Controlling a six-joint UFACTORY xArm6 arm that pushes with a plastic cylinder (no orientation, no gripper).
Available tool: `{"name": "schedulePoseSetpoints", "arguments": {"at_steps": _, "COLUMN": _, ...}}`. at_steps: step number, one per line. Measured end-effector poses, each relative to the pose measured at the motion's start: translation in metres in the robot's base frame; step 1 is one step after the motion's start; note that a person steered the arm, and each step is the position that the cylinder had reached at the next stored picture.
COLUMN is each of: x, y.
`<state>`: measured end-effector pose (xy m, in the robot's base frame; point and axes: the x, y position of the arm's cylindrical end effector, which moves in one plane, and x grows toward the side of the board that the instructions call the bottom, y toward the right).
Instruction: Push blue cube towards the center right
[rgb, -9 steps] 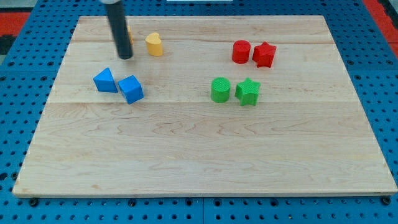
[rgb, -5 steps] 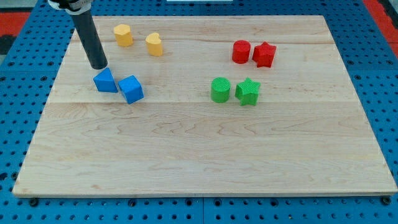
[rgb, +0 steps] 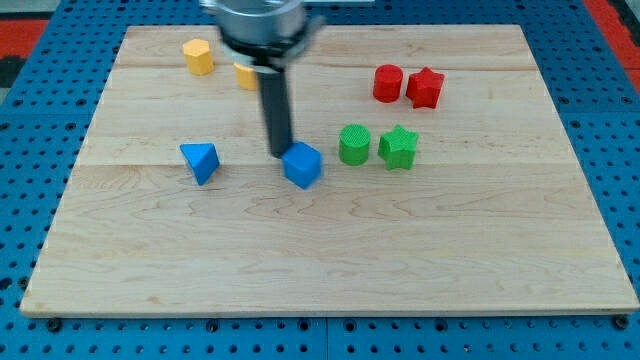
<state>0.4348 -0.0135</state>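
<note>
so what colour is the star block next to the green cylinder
Green: the star block matches the green cylinder on its left, clear in the camera view.

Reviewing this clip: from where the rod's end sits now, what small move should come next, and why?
Probably a short push toward the view's right and slightly down. My tip sits at the upper-left edge of the blue cube, and the green cylinder lies close on the cube's right, so angling below it likely avoids a collision.

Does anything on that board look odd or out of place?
Nothing is damaged. The reds and greens sit in neat pairs, but the blue cube lies apart from the blue wedge, with my tip at its upper-left corner.
</note>
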Motion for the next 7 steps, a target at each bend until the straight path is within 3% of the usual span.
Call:
{"name": "schedulePoseSetpoints", "arguments": {"at_steps": 2, "x": 0.064, "y": -0.031}}
{"name": "schedulePoseSetpoints", "arguments": {"at_steps": 3, "x": 0.059, "y": 0.036}}
{"name": "schedulePoseSetpoints", "arguments": {"at_steps": 4, "x": 0.053, "y": 0.149}}
{"name": "schedulePoseSetpoints", "arguments": {"at_steps": 5, "x": 0.048, "y": 0.2}}
{"name": "schedulePoseSetpoints", "arguments": {"at_steps": 6, "x": 0.004, "y": 0.2}}
{"name": "schedulePoseSetpoints", "arguments": {"at_steps": 7, "x": 0.083, "y": 0.159}}
